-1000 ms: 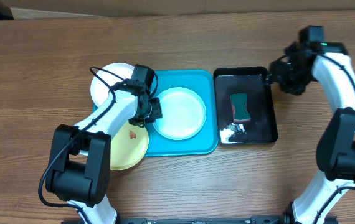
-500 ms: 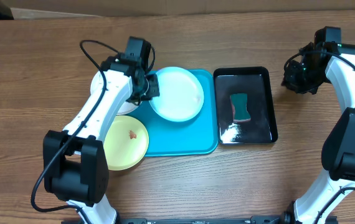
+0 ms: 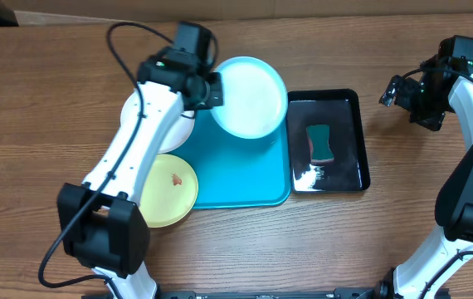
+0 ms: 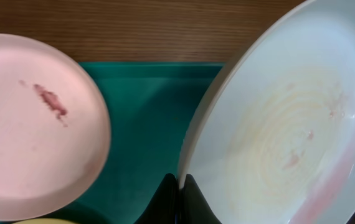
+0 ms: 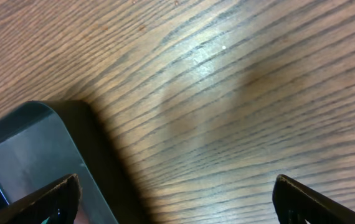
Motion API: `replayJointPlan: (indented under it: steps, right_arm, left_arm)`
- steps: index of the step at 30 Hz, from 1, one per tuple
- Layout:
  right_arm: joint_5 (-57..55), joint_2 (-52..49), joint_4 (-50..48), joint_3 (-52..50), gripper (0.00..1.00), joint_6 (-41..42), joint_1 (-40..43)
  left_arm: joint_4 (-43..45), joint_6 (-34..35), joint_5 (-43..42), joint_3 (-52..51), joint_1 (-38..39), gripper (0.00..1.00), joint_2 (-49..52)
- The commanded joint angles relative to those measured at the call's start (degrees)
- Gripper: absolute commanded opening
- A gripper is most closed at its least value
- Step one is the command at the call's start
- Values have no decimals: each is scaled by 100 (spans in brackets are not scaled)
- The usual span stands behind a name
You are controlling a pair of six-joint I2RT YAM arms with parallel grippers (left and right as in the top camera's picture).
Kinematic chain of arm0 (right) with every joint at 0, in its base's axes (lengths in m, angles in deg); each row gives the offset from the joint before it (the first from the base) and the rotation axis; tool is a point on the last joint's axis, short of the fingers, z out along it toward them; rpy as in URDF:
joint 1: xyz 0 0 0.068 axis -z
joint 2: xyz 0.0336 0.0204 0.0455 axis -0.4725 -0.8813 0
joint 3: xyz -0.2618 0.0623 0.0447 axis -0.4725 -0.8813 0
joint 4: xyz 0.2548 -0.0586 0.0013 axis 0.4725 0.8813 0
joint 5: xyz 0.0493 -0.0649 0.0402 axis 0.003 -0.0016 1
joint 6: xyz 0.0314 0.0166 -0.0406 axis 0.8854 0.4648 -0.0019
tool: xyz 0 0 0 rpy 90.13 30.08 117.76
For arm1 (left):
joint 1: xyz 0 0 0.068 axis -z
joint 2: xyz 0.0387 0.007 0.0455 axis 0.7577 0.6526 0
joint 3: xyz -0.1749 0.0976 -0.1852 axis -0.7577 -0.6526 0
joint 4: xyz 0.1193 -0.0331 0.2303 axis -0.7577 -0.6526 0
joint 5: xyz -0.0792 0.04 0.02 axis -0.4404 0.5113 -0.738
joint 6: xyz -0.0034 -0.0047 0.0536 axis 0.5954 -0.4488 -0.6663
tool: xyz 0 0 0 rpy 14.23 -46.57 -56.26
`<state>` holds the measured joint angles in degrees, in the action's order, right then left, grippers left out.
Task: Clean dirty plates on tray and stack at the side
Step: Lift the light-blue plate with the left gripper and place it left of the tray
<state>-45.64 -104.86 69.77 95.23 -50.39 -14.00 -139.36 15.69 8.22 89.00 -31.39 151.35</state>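
Between the tightly pinched fingers of our left gripper sits the rim of the pale mint-blue plate. We hold it tilted above the far edge of the tray, and faint reddish streaks show on its face. Just beside it lies the white plate, which has a reddish smear and is partly under our arm. The yellow-green plate overlaps the tray's near-left corner. Our right gripper hangs over the table beside the black tray, its fingers wide apart and holding nothing.
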Motion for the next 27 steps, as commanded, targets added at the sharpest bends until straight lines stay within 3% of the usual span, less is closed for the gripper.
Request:
replayJointPlan:
  steps: [1, 7, 16, 27]
  right_arm:
    - [26, 114, -79, 155, 100, 28, -31]
    - [24, 114, -79, 155, 100, 28, -31]
    - [26, 114, -81, 155, 100, 28, -31]
    - [26, 114, -87, 155, 100, 28, -31]
  left_arm:
    - [190, -127, 55, 142, 505, 4, -9]
    - [234, -136, 909, 269, 1252, 4, -11]
    - [267, -588, 3167, 398, 2544, 4, -11]
    - [671, -1296, 4771, 398, 3539, 4, -11]
